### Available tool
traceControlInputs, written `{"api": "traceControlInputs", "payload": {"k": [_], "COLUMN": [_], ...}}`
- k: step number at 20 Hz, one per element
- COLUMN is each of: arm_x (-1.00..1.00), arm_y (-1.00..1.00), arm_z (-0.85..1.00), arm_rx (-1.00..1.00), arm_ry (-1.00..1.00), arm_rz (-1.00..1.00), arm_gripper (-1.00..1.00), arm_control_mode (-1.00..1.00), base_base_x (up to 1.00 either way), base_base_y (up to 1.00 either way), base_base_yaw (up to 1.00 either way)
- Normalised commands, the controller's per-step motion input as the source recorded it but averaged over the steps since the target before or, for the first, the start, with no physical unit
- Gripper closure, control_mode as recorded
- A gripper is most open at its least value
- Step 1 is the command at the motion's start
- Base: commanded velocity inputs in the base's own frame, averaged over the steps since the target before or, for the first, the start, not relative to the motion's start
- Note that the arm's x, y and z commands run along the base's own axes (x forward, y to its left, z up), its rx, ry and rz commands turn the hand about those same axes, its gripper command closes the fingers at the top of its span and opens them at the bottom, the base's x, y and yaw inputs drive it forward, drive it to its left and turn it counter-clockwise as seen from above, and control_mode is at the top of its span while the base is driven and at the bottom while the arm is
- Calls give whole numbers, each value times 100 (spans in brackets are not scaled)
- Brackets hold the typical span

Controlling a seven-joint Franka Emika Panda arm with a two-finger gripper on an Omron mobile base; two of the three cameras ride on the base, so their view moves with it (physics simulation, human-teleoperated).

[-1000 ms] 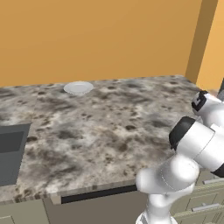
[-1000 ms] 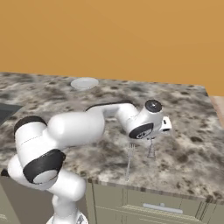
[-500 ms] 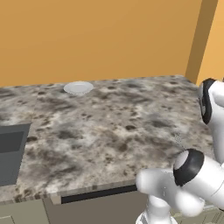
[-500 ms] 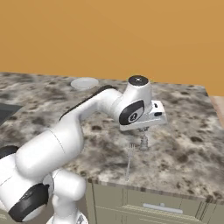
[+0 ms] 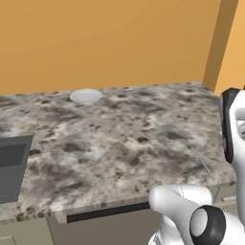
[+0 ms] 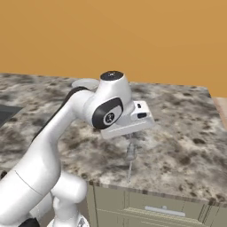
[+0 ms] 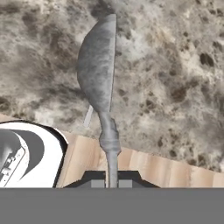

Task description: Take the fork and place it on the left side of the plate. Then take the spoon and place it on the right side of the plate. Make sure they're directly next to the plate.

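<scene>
Pincer (image 7: 112, 183): clamped on spoon (image 7: 98, 74) handle | over granite counter (image 5: 119, 129) | plate (image 5: 86, 96): far back

Small round white shallow plate (image 5: 86, 96) near back edge of speckled grey granite counter (image 5: 119, 139); thin grey utensil (image 5: 201, 161) near front right corner

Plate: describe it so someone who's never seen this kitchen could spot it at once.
Start at the speckled grey stone counter below the orange wall. Follow its far edge along the wall, where the plate sits by itself. It is small, round and plain white against the mottled stone.
</scene>
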Motion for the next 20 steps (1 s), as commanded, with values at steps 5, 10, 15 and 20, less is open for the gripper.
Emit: {"api": "traceControlInputs", "payload": {"k": [5, 10, 15, 20], "arm_x": [0, 0, 0, 0], "arm_y": [0, 0, 0, 0], "arm_z": [0, 0, 0, 0], "arm_rx": [0, 0, 0, 0], "arm_ry": [0, 0, 0, 0], "arm_rz": [0, 0, 0, 0], "arm_gripper": [100, 100, 100, 100], "arm_control_mode": [100, 100, 100, 100], "base_base_x": [-60, -100, -47, 13], "base_base_y": [-15, -84, -100, -100], "base_base_yaw": [0, 0, 0, 1]}}
